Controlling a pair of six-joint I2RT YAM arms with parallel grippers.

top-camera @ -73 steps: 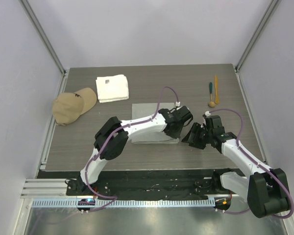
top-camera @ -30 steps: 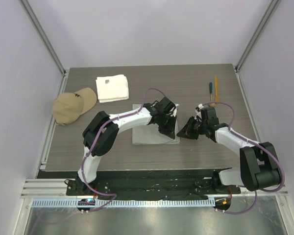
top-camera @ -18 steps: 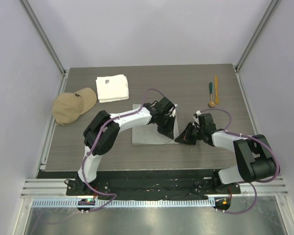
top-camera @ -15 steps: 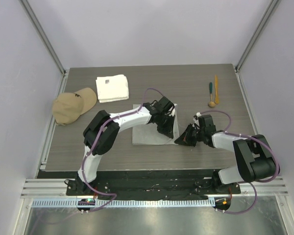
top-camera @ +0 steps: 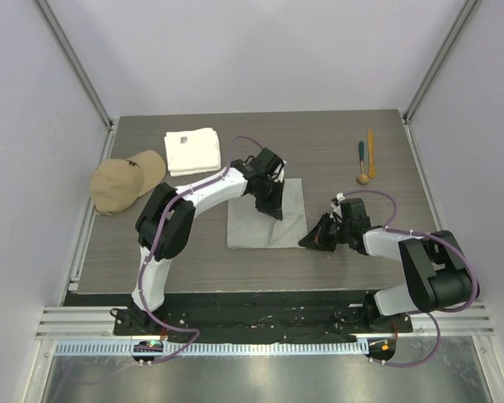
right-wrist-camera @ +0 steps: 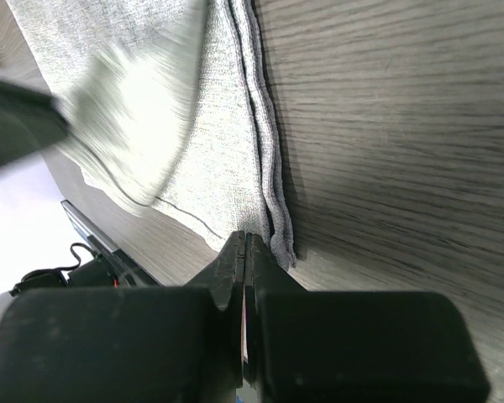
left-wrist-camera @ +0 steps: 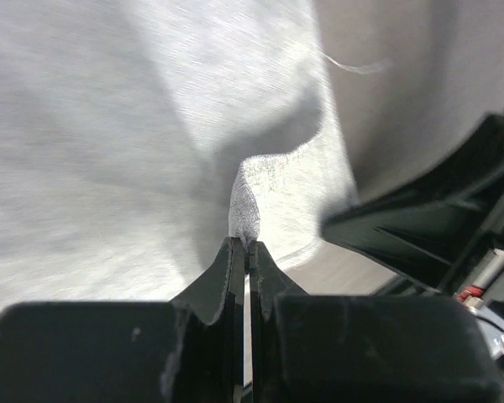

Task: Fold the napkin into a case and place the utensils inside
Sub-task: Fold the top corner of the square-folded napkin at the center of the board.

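The left gripper (left-wrist-camera: 245,245) has its fingers pinched on a raised fold of the napkin (top-camera: 252,231), which lies mid-way across the table (top-camera: 151,252). The right gripper (right-wrist-camera: 244,239), fingers pressed together, sits at the napkin's near right corner; whether it grips cloth cannot be told. The utensils (top-camera: 365,159) lie far right, close together.
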